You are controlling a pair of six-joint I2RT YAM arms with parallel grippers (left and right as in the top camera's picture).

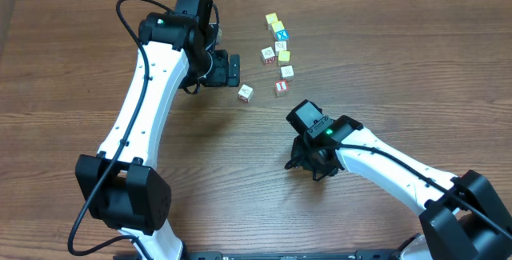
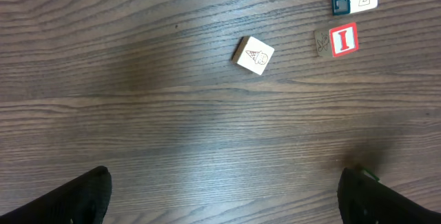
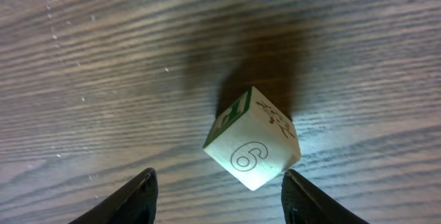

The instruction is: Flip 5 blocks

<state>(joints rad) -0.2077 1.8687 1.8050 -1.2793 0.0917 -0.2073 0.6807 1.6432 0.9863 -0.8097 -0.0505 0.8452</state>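
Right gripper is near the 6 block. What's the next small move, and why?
Probably bring the right gripper's fingers around the 6 block: it lies just ahead of the open fingers, turned cornerwise to them, and neither finger appears to touch it yet.

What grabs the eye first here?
A block marked 6, seemingly tilted, sits just ahead of the right gripper's parted fingers, right of centre. Overhead, a cluster of blocks lies top centre, with one stray block beside the open left gripper.
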